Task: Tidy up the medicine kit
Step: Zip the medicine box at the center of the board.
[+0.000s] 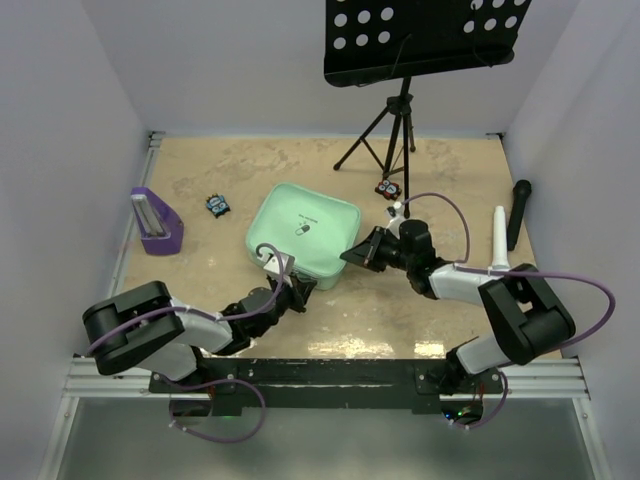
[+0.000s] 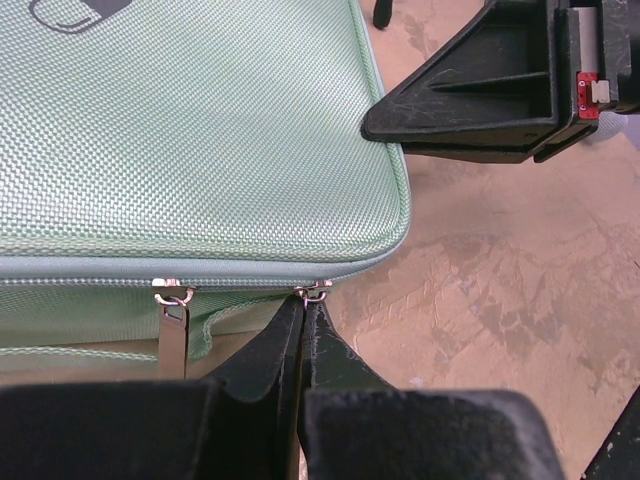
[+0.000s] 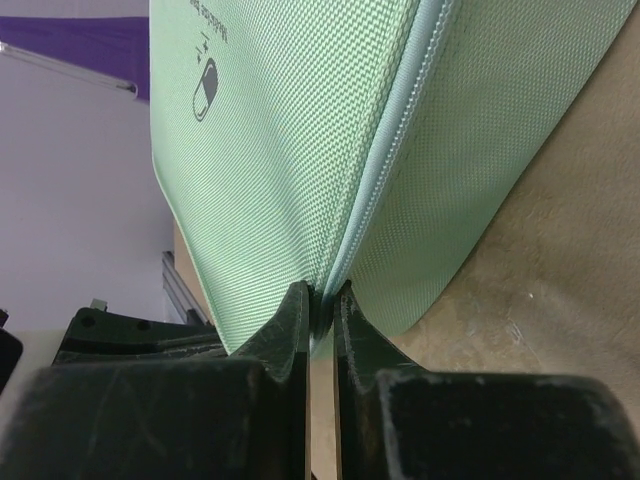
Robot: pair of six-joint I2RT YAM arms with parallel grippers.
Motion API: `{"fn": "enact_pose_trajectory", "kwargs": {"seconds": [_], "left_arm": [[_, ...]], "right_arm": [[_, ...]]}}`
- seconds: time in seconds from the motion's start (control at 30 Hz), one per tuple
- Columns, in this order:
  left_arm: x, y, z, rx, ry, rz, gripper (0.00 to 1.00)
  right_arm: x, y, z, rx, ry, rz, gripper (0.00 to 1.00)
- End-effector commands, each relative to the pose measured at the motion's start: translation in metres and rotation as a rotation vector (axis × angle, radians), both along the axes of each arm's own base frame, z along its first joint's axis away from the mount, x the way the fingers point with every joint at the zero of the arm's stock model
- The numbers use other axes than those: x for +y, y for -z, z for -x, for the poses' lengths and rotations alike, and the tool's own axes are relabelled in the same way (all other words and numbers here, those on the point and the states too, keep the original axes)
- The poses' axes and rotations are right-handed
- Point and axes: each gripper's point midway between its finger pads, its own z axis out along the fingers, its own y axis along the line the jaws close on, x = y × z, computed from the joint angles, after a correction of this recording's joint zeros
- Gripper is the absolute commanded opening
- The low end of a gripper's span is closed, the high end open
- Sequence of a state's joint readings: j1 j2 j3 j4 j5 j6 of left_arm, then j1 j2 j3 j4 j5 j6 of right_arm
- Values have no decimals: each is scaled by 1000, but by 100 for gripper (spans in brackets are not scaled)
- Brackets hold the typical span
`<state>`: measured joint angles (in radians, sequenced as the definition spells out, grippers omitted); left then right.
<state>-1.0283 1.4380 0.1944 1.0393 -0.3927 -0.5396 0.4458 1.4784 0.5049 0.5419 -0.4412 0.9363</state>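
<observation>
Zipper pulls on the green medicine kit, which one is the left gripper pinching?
The zipper pull at the medicine kit's rounded corner, its tab between the left gripper's shut fingers; the other pull hangs free beside it.

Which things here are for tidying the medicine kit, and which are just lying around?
For the job: kit; zip pull; left gripper, pinching the pull; right gripper, clamped on the kit's edge.
Lying about: purple stand; music stand; microphone; blue-black trinket; red-black trinket.
</observation>
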Motion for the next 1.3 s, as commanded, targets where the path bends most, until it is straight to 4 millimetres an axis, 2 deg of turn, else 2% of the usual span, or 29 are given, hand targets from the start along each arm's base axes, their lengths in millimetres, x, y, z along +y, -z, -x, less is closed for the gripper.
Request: {"fn": "enact_pose_trajectory", "kwargs": {"seconds": [0.0,0.3,0.53,0.9,1.27], "left_arm": [[21,9,1,17,-59,-14,0],[46,29,4,82,-134,-34,0],[67,34,0,104,-205,-37,0],[86,43,-2,134,-272,-57,0],[93,42,-4,133,-300,-49,0]], "right_arm": [[-11,0,-6,-49,31,56,0],[-18,-1,-8,-54,59,68,0],[-32,-1,-11,-64,95,87,0],[-45,4,-10,-60,119,104,0],[-51,4,-10,-65,133,112,0]]}}
